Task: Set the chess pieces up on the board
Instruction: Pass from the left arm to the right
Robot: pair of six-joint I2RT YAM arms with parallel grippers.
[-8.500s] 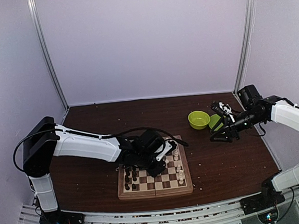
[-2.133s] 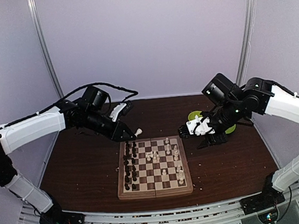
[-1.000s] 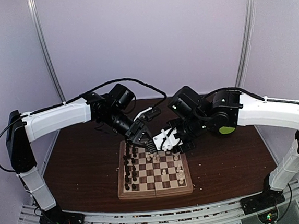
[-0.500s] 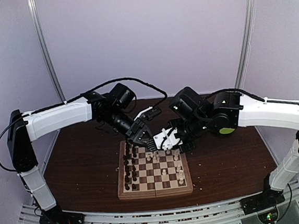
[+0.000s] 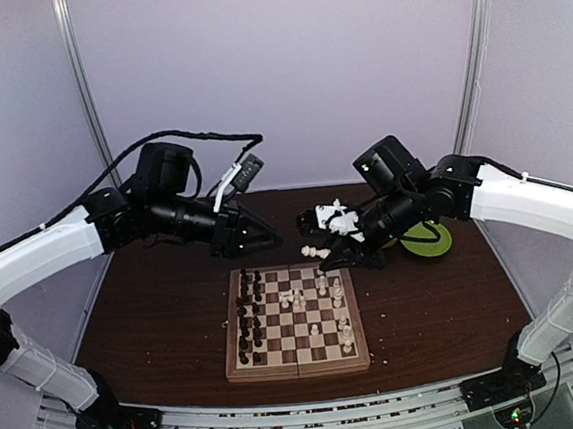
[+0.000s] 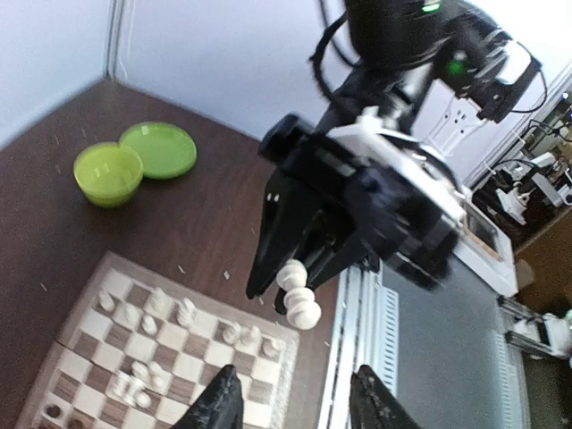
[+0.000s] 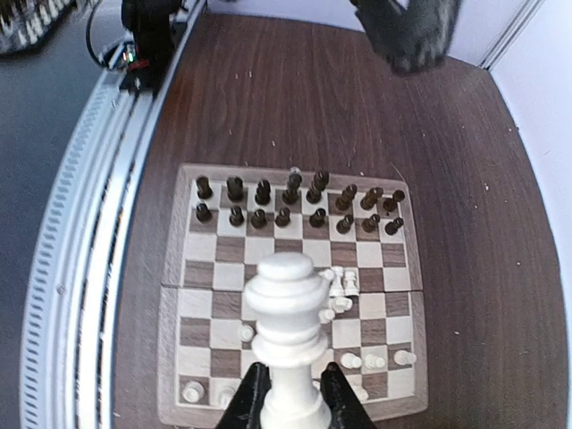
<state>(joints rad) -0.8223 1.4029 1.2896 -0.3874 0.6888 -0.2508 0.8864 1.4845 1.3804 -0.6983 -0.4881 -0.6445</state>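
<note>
The board [image 5: 300, 372] lies at the table's near middle. Dark chess pieces [image 5: 247, 318] fill its two left files, and white ones [image 5: 336, 292] stand scattered over the right half. Above the far edge my right gripper [image 5: 317, 251] is shut on a tall white piece [image 7: 286, 322]. Its black fingers [image 7: 253, 395] pinch the stem, seen in the left wrist view as that piece [image 6: 299, 302] hanging from the dark jaws. My left gripper [image 5: 262, 242] hovers left of it, open and empty, its fingertips [image 6: 220, 404] spread wide over the board [image 6: 206, 357].
A green bowl [image 6: 107, 172] and a flat green plate [image 6: 158, 148] sit on the table beyond the board's right side; the plate [image 5: 426, 243] shows under the right arm. White crumbs dot the brown tabletop. Metal rails run along the near edge.
Both grippers met above the board's far edge. The left one opened, released the white piece and drew back left; the right one closed on it and lifted it rightward.
</note>
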